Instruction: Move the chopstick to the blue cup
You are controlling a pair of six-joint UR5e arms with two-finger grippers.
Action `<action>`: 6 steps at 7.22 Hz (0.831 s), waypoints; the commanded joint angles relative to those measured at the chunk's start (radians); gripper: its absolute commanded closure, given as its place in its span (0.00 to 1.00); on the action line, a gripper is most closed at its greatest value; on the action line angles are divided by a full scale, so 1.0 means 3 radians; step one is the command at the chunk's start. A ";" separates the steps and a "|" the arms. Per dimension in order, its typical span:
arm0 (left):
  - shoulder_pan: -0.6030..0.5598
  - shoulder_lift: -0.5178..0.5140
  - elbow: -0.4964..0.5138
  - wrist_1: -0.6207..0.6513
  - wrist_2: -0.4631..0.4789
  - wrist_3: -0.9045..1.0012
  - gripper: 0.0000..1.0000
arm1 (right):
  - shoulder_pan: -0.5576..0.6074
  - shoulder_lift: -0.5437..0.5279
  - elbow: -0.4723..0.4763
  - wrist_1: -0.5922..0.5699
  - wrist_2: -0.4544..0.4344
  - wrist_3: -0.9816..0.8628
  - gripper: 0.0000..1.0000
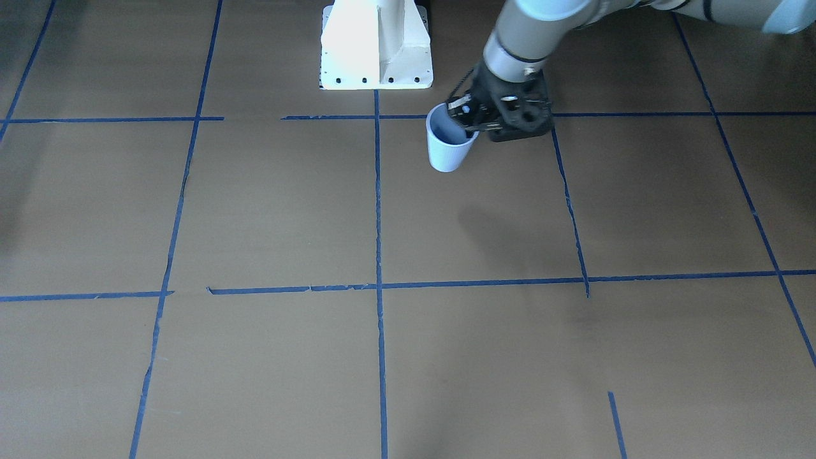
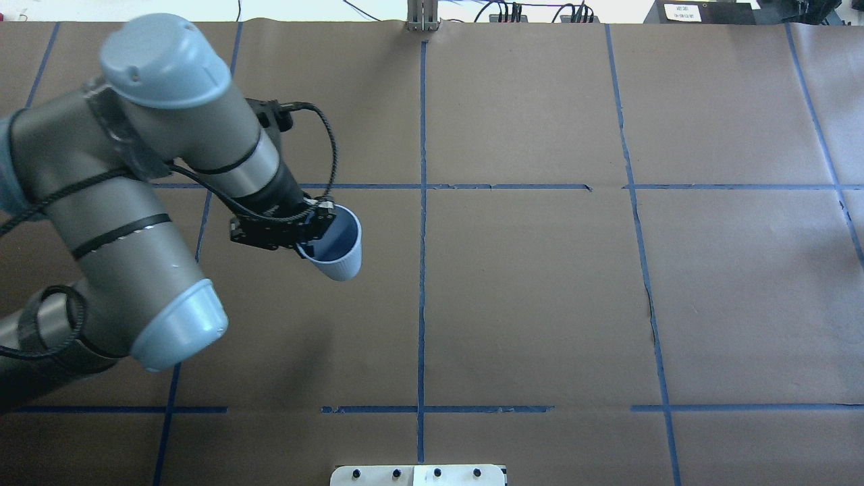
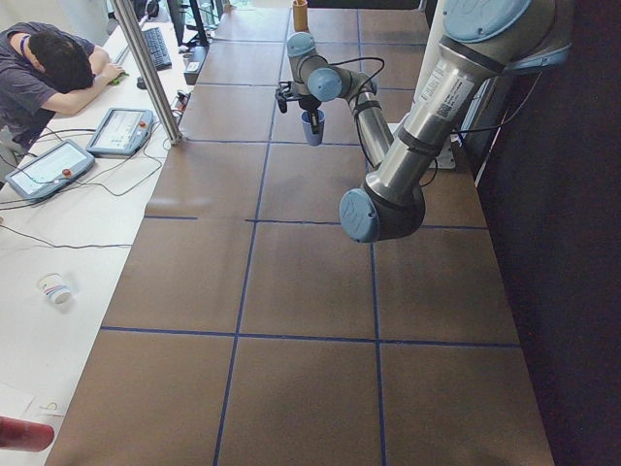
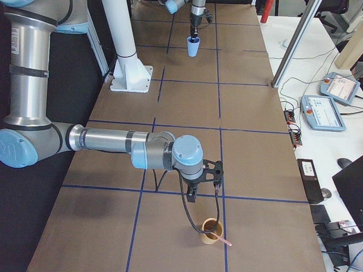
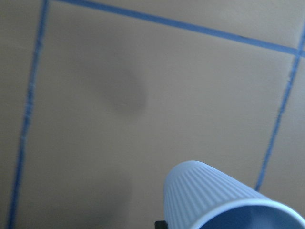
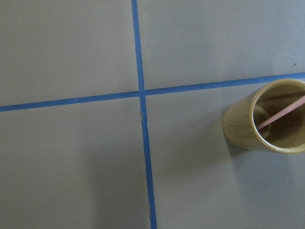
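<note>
The blue cup (image 1: 448, 143) is pale blue and ribbed, and hangs tilted above the brown table. My left gripper (image 1: 468, 118) is shut on its rim. The cup also shows in the overhead view (image 2: 337, 246) with the left gripper (image 2: 316, 226), and at the bottom of the left wrist view (image 5: 214, 198). The pinkish-red chopstick (image 6: 281, 117) leans inside a tan bamboo cup (image 6: 243, 129) that stands on the table. In the exterior right view my right gripper (image 4: 193, 195) hovers just above and beside that cup (image 4: 211, 231). The gripper is wide open.
The white robot base (image 1: 376, 44) stands at the table's robot side. Blue tape lines (image 2: 422, 270) cross the brown table. Beyond the far edge are a metal pole (image 3: 146, 68), a side table with tablets (image 3: 116, 131) and a seated person (image 3: 44, 73).
</note>
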State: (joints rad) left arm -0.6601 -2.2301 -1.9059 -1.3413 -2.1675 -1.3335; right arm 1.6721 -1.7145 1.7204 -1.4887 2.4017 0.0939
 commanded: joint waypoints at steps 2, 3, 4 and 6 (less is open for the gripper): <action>0.0339 -0.0363 0.0967 -0.0877 0.0429 -0.0367 0.99 | 0.0000 -0.0007 0.0059 -0.0013 0.0012 0.0004 0.00; 0.0370 -0.0384 0.1029 -0.0948 0.0455 -0.0372 0.98 | 0.0000 -0.0027 0.0054 -0.0008 0.0098 0.0009 0.00; 0.0395 -0.0420 0.1106 -0.1025 0.0455 -0.0372 0.98 | 0.0000 -0.0027 0.0059 0.0002 0.0129 0.0009 0.00; 0.0401 -0.0543 0.1290 -0.1087 0.0455 -0.0367 0.97 | 0.0000 -0.0032 0.0059 -0.0008 0.0134 0.0004 0.00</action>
State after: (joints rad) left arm -0.5421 -2.3771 -1.5466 -1.6518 -2.0319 -1.4443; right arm 1.6721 -1.7233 1.7372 -1.4885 2.4387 0.0956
